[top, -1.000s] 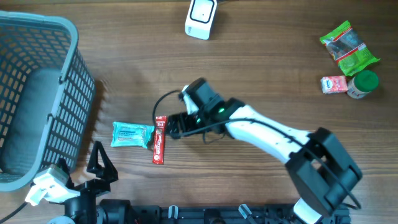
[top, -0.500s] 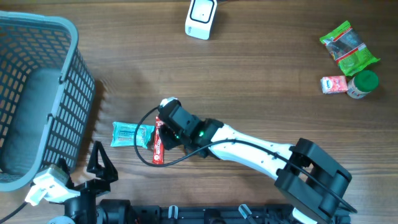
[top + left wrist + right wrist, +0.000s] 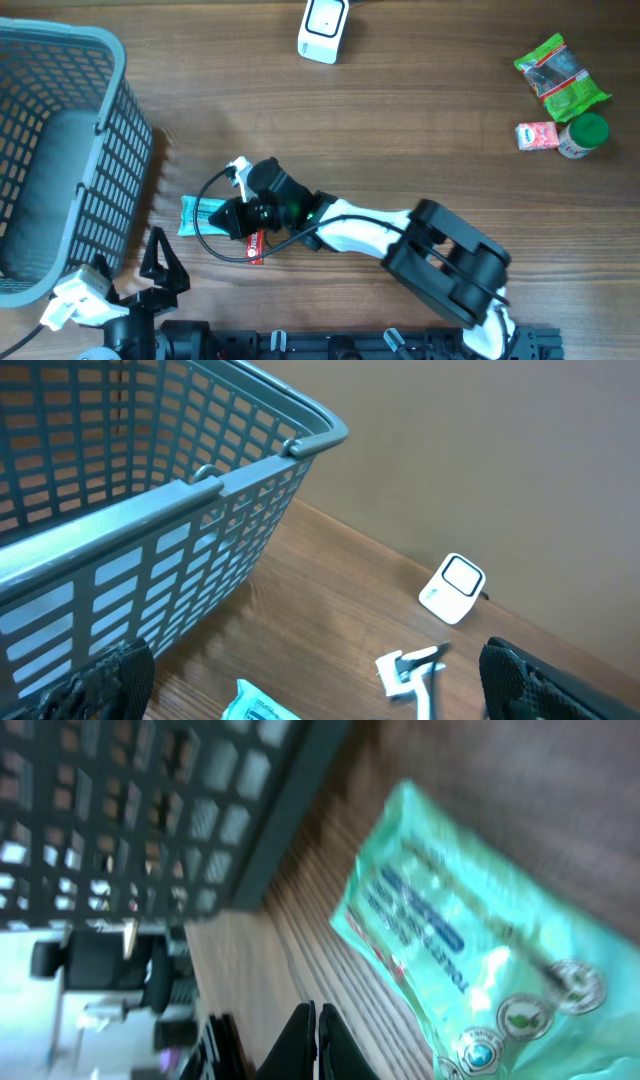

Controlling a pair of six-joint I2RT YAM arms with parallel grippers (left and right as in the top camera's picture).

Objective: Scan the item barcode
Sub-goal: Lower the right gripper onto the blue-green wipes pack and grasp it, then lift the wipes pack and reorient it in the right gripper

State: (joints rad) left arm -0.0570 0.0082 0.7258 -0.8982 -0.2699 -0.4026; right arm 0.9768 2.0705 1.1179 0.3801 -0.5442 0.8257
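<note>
Here, grey basket [image 3: 130,170] — teal packet [image 3: 200,213] lies just outside.

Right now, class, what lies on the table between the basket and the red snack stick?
A blue-green packet lies between the basket and the red snack stick, clear in the overhead view.

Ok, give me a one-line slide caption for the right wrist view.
Right end effector shut beside a teal packet on the wood table, mesh basket beyond.
</note>
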